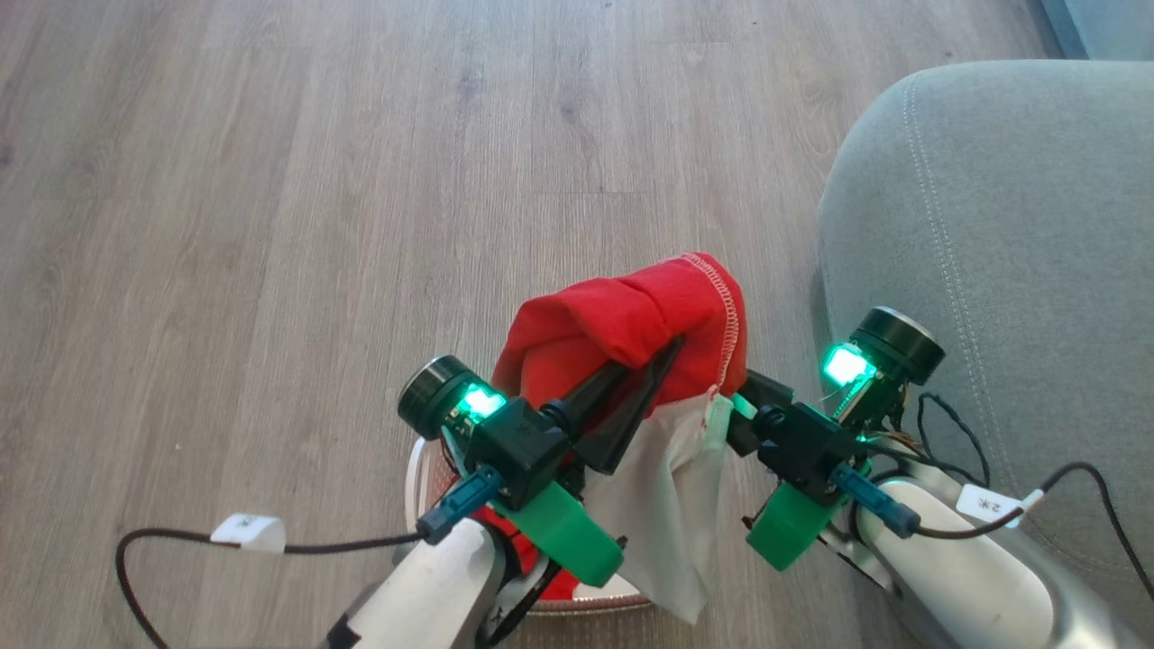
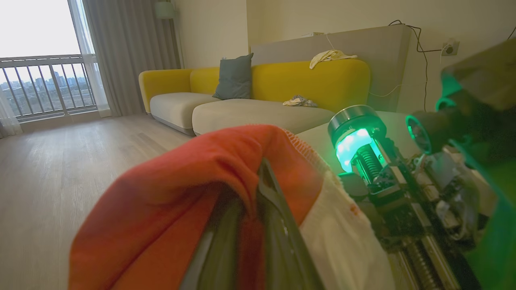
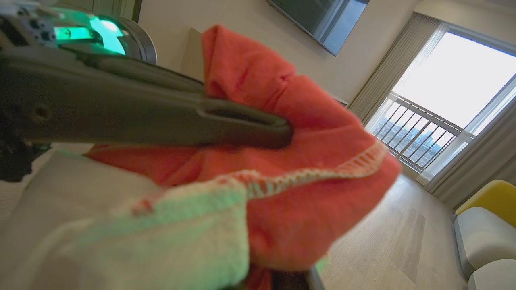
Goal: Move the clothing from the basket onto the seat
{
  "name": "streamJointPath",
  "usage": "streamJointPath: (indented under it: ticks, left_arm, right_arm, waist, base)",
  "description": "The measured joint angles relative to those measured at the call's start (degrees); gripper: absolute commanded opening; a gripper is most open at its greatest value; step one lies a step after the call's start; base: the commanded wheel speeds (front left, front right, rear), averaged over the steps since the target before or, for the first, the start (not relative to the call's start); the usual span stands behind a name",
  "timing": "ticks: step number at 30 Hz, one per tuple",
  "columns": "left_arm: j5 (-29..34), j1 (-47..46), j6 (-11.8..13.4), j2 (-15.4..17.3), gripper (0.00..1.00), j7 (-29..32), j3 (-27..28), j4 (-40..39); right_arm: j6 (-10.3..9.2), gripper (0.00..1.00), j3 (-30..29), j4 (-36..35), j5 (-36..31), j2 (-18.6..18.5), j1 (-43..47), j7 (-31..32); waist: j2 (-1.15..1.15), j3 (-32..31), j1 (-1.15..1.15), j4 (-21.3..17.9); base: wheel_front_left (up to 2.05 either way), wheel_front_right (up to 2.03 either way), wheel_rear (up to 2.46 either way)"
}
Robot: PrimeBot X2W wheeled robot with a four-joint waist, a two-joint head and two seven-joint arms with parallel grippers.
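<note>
Across most of the head view, pale plank floor (image 1: pixel 270 225). At right, grey-green seat (image 1: pixel 1019 225), rounded corner and pale stitching plain, the rest cut off by the frame. Between the two arms, held up left of the seat and not on it, the clothing (image 1: pixel 622 324): a red bundle with white-stitched edge, white panel (image 1: pixel 672 514) hanging below. One garment or two, hard to say. Beneath it, the basket (image 1: pixel 595 604), mostly hidden, just slivers of pale rim showing past the left arm and the cloth. Clenched on the red fabric, left hand (image 1: pixel 651 356), one fingertip buried in a fold. Close against the cloth's edge, right hand (image 1: pixel 741 401), fingers covered. Gripping or not, cannot tell.
</note>
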Motion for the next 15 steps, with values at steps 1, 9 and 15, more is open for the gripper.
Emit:
streamJointPath:
  ticks: [1, 9, 15]
  left_arm:
    - [0.0, 0.0, 0.0, 0.0, 0.0, 0.0, 0.0, 0.0]
    - [0.0, -0.1, 0.1, 0.0, 0.48, 0.0, 0.3, -0.8]
    - [-0.1, -0.2, 0.6, 0.0, 1.0, 0.0, 0.5, -0.9]
  right_arm:
    - [0.0, 0.0, -0.1, 0.0, 0.0, 0.1, 0.0, 0.0]
    - [0.0, 0.0, -2.2, -0.7, 0.5, 0.5, 0.0, 0.0]
    - [0.01, 0.0, -6.2, -1.7, 0.9, 2.1, 0.9, 0.0]
  waist:
    - [0.0, 0.1, 0.0, 0.0]
    - [0.0, 0.3, 0.0, 0.1]
    - [0.0, 0.1, 0.0, 0.3]
  base:
    - [0.0, 0.0, 0.0]
    - [0.0, 0.0, 0.0]
    - [0.0, 0.0, 0.0]
